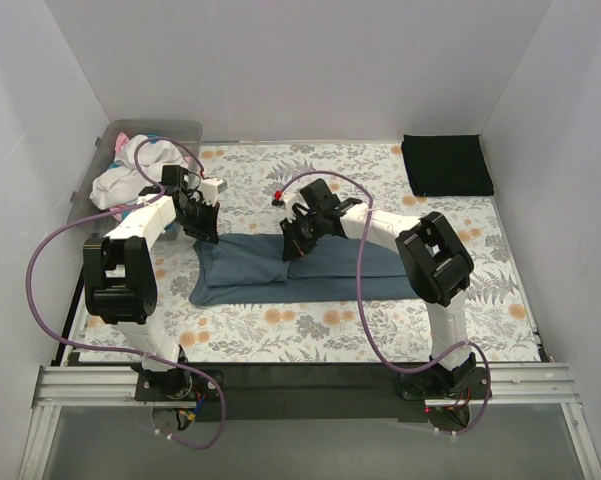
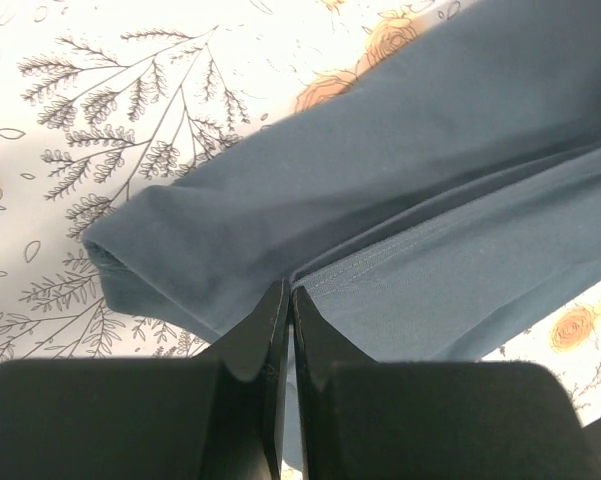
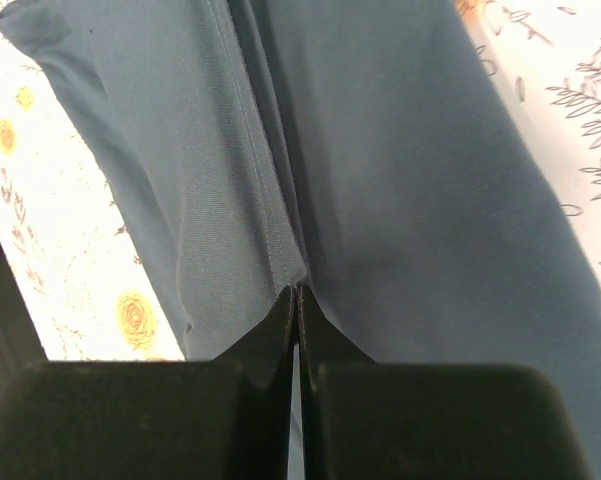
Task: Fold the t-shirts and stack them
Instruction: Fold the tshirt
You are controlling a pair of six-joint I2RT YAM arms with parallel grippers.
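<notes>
At the upper left of the overhead view, a clear bin (image 1: 185, 128) holds a white shirt (image 1: 118, 185) that spills over its rim, with what may be a pink one (image 1: 123, 140) behind it. Just right of it, the left gripper (image 1: 205, 225) has its fingers pressed together on the upper left corner of the blue-grey shirt (image 1: 310, 268). Its wrist camera shows a stitched hem caught between them. The shirt lies folded as a long band across the middle of the flowered table cloth (image 1: 330, 325), smooth, with a rounded fold at its left end. At the centre, the right gripper (image 1: 292, 246) is likewise closed, pinching a hem below the shirt's upper edge. At the upper right, well apart, a black shirt (image 1: 447, 165) lies folded into a neat square.
</notes>
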